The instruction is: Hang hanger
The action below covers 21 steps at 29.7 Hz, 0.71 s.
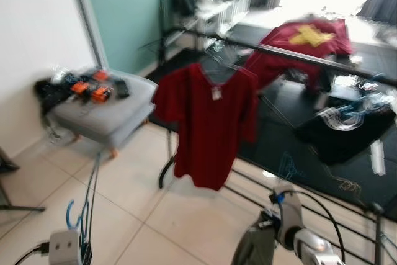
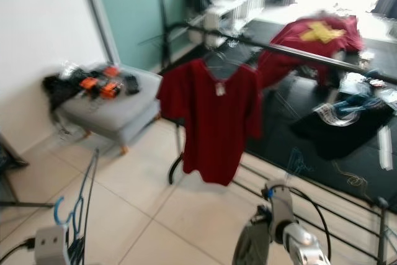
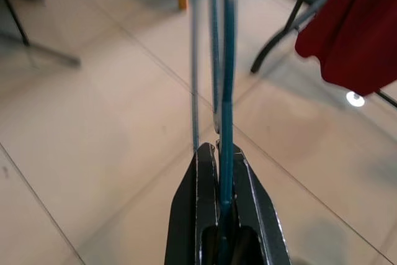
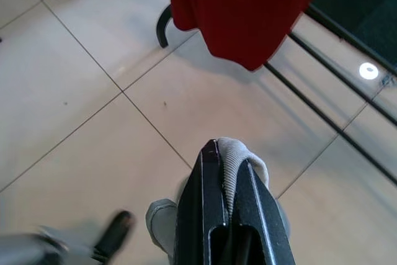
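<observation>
My left gripper (image 3: 217,148) is shut on a blue hanger (image 3: 226,91), low over the tiled floor. In the left eye view that blue hanger stands up at the bottom left. My right gripper (image 4: 226,146) is shut on a fold of grey ribbed cloth (image 4: 239,166); the right arm (image 1: 291,231) shows at the bottom right with the grey cloth (image 1: 253,246) hanging beside it. Ahead, a dark red shirt (image 1: 211,113) hangs on a hanger from the black rail (image 1: 291,54) of a drying rack.
A red garment with a yellow star (image 1: 310,35) is draped over the rack farther back, and dark clothes (image 1: 347,128) lie on its lower level. A grey ottoman (image 1: 108,113) with orange and black items stands on the left by the white wall. Pale floor tiles (image 1: 136,209) lie ahead.
</observation>
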### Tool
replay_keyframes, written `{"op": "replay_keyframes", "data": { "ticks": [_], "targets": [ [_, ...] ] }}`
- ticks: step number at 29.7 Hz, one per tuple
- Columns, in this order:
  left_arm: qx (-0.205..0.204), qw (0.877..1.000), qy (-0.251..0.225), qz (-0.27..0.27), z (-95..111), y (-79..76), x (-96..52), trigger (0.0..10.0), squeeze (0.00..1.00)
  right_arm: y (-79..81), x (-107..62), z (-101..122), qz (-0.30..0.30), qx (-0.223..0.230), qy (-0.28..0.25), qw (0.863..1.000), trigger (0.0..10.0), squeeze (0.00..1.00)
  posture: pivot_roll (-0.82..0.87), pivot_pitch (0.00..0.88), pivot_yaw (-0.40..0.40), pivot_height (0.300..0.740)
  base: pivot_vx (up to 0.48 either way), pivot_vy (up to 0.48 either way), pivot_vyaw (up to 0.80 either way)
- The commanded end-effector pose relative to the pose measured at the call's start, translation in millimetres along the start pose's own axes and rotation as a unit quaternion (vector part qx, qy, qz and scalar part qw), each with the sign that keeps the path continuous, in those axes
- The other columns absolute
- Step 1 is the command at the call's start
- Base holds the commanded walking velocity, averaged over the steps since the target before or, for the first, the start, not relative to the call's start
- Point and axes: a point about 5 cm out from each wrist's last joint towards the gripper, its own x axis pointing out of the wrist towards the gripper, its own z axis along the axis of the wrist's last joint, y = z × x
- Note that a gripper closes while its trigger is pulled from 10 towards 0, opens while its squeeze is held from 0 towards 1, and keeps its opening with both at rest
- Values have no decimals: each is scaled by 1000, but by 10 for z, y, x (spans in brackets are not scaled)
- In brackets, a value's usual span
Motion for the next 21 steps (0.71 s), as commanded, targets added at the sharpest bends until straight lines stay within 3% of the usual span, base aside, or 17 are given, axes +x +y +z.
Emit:
{"op": "replay_keyframes", "data": {
  "ticks": [1,5,9,12,15,18,21],
  "targets": [
    [-25,999,-2,-29,31,-37,61,10000,0,28,32,49,2,18,-17,1000,10000,0,24,40,-67,740,0,0,731],
    [-41,997,10,-66,48,-45,159,10000,0,61,84,110,-2,61,-34,998,10000,0,20,29,-62,740,0,0,736],
    [-31,996,11,-87,76,-59,262,10000,0,86,125,165,2,66,-38,997,10000,0,0,13,-53,740,0,0,738],
    [-8,995,18,-101,93,-107,374,10000,0,102,161,215,4,62,-39,997,10000,0,-7,0,-50,740,0,0,738],
    [38,994,59,-78,59,-150,554,10000,0,119,219,289,-2,62,-35,997,10000,0,3,0,-63,740,0,0,738],
    [64,993,74,-72,35,-141,608,10000,0,128,243,316,-5,63,-31,998,10000,0,18,0,-76,740,0,0,738],
    [81,990,102,-51,-55,-38,600,10000,0,144,266,335,-8,66,-26,997,10000,0,39,0,-82,740,0,0,738]
  ]
}}
